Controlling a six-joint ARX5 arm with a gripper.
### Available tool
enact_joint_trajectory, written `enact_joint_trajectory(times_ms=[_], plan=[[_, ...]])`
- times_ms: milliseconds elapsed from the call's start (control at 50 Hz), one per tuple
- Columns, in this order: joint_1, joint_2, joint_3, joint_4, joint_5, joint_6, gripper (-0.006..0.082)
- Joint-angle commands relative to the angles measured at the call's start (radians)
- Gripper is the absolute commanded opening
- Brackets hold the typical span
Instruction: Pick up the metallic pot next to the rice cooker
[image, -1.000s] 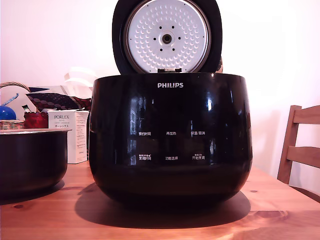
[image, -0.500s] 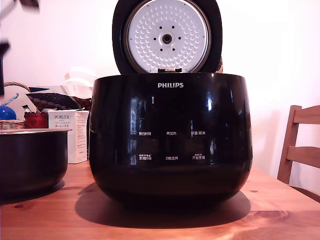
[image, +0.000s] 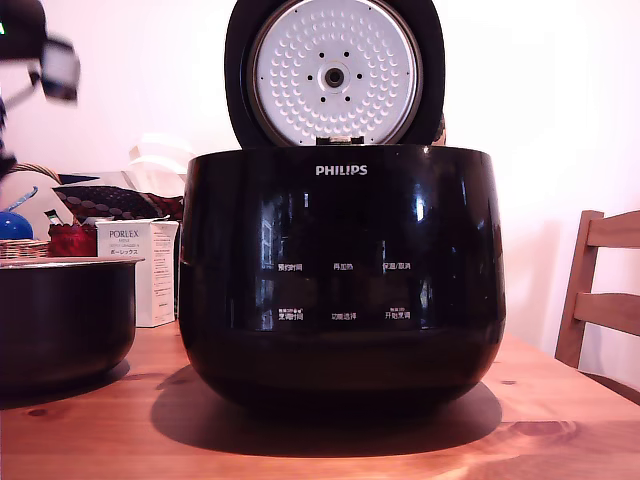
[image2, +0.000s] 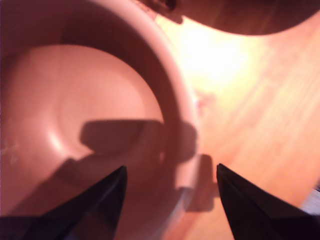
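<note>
Pot (image2: 75, 115) mouth unobstructed (cooker (image: 340, 275) beside)

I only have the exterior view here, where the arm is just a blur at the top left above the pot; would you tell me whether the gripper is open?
Observer: Yes, the wrist view shows the gripper open, with its two dark fingers spread wide.
Operator: Thank you. Where does it sit relative to the pot?
Observer: It straddles the rim of the metallic pot, with one finger over the inside and the other over the table outside.
Operator: Is there anything inside the pot?
Observer: Nothing. The inside is bare apart from the gripper's shadow.
</note>
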Motion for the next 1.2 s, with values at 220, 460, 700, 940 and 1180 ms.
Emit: enact_joint_trajectory(times_ms=[220,460,700,940,1180], plan=[[0.002,0.114,-0.007,0.033,0.024,0.008,0.0522],[0.001,0.187,-0.007,0.071,0.028,0.007,0.0494],[0.001,0.192,-0.007,0.076,0.029,0.007,0.0228],[-0.005,0.192,-0.007,0.056,0.032,0.007,-0.0015],[-0.011,0.191,-0.006,0.040,0.018,0.007,-0.0024]])
